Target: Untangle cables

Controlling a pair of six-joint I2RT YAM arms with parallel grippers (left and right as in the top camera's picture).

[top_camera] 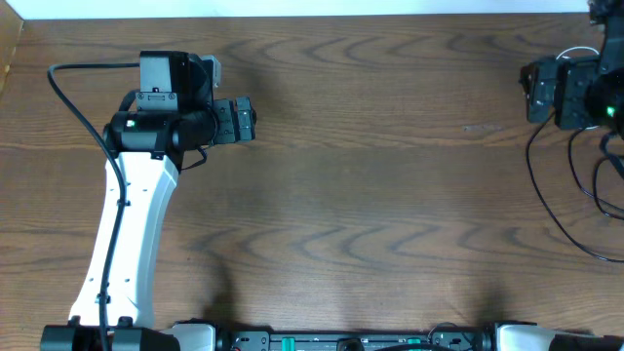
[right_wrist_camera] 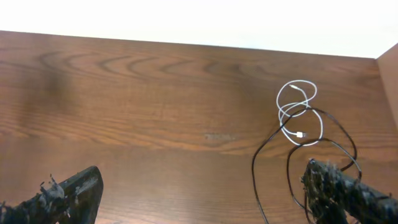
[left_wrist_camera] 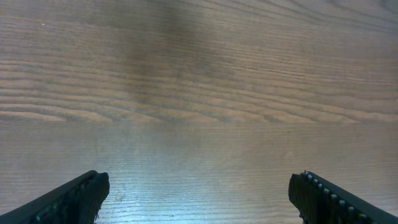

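Left side: the left arm reaches up the wooden table. The left gripper is over bare wood, with nothing between its fingers. In the left wrist view its jaws stand wide apart, one at each lower corner.

Centre: plain brown wood grain.

Right side: the right gripper is near the far right corner of the table. Its jaws are also spread wide and hold nothing.

The cables lie on the table ahead of the right gripper and to its right, close to the far edge and the right side wall. The white cable is thin and short. It is gathered into a few small overlapping loops, with a small plug end showing at the lower part of the bundle. The black cable is thin and clearly longer. It crosses through the white loops, so the two are tangled there. From that point it sweeps out in broad open curves toward the near side. One curve passes by the right-hand finger; contact cannot be determined. In the overhead view thin black lines loop along the right edge of the table.
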